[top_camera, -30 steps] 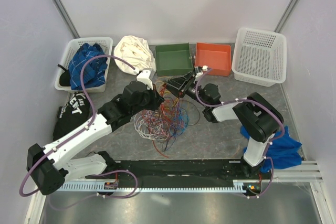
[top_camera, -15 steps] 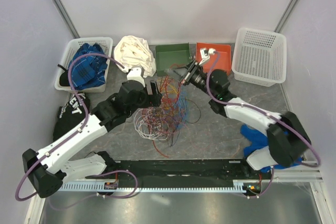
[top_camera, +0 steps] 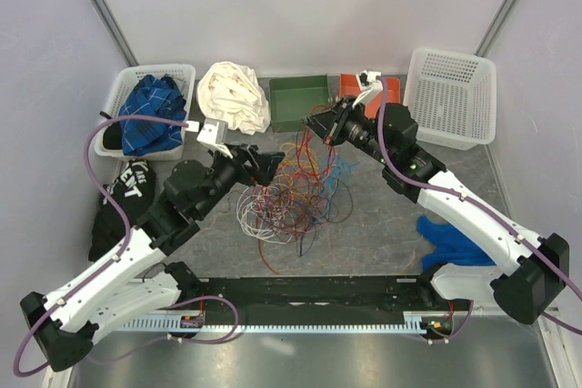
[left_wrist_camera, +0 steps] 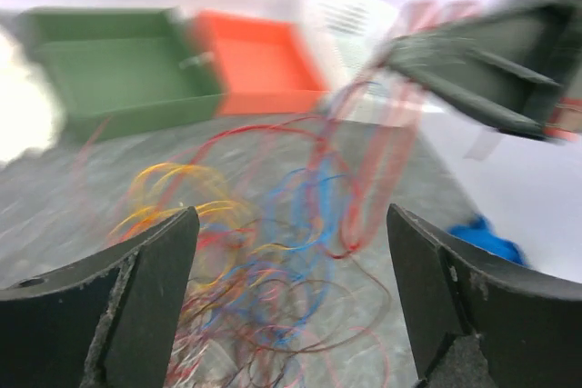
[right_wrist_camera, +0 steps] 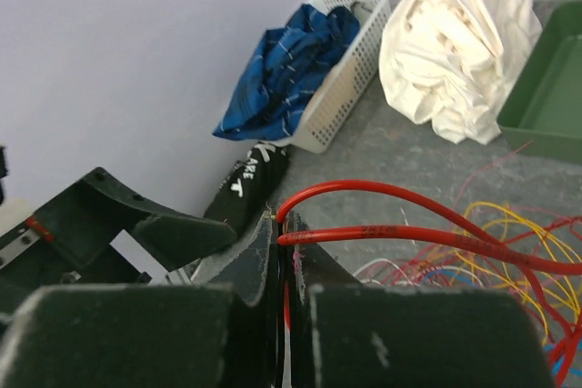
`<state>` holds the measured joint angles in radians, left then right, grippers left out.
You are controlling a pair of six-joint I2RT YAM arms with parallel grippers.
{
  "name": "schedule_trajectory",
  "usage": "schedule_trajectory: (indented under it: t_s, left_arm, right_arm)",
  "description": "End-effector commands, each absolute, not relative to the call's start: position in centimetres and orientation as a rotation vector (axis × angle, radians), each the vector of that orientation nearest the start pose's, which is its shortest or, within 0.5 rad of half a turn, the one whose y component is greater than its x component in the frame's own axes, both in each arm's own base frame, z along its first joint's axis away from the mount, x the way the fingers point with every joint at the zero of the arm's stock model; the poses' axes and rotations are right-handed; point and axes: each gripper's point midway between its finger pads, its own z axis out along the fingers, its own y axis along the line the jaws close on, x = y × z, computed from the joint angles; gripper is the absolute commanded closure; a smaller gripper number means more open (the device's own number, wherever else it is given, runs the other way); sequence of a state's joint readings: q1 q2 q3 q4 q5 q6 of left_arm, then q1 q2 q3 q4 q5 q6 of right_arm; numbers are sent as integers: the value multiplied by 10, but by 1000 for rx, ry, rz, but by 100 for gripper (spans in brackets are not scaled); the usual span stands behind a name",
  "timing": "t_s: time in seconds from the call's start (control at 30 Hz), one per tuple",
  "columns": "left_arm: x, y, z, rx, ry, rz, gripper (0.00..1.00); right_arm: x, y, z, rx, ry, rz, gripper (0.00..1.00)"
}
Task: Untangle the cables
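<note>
**Writing:** black bag (top_camera: 127,190) at the left of the table (top_camera: 382,224) bears white block letters. They are folded, and only "ET" reads from above. No other labels are legible.

**Change from a second ago:**
- The left gripper (top_camera: 264,166), then shut inside the pile, has drawn back to the pile's left edge. Its fingers now stand wide apart with nothing between them (left_wrist_camera: 291,224).
- The right gripper (top_camera: 320,126), then parted, has clamped together and risen toward the green tray (top_camera: 300,102).
- The right arm is stretched out further, so less of the blue cloth (top_camera: 464,244) shows.

**Cables** (top_camera: 291,195):
- One loose tangle of thin wires in red, orange, yellow, blue and white.
- It lies on the grey table between the two arms, in front of the green tray.
- White loops are at the left, and red ends trail toward the near edge.
- Two red strands (right_wrist_camera: 382,190) run out of the right gripper's closed fingers (right_wrist_camera: 284,252) and arc down to the heap.
- The left wrist view is blurred.

**Other items:**
- orange tray (top_camera: 389,97)
- white basket (top_camera: 450,97)
- basket of blue cloth (top_camera: 145,114)
- white cloth (top_camera: 232,95)
</note>
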<state>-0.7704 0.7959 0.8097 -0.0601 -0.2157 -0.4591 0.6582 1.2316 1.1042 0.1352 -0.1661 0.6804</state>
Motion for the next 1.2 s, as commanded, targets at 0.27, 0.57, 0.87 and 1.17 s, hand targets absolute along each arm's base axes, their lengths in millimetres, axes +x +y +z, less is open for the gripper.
schedule_trajectory:
  t_s: [0.27, 0.57, 0.87, 1.17]
  left_arm:
    - [193, -291, 353, 576, 1288, -1175, 24]
    - [229, -309, 321, 505, 1405, -1114, 30]
    - [265, -306, 299, 375, 1521, -987, 40]
    - [248, -315, 332, 408, 1467, -1111, 97]
  right_arm:
    - [294, 299, 362, -162, 1692, 1153, 100]
    - [290, 302, 365, -175, 1684, 1182, 100]
    - [283, 299, 366, -185, 1676, 1190, 100]
    - [276, 286, 371, -183, 1650, 1146, 57]
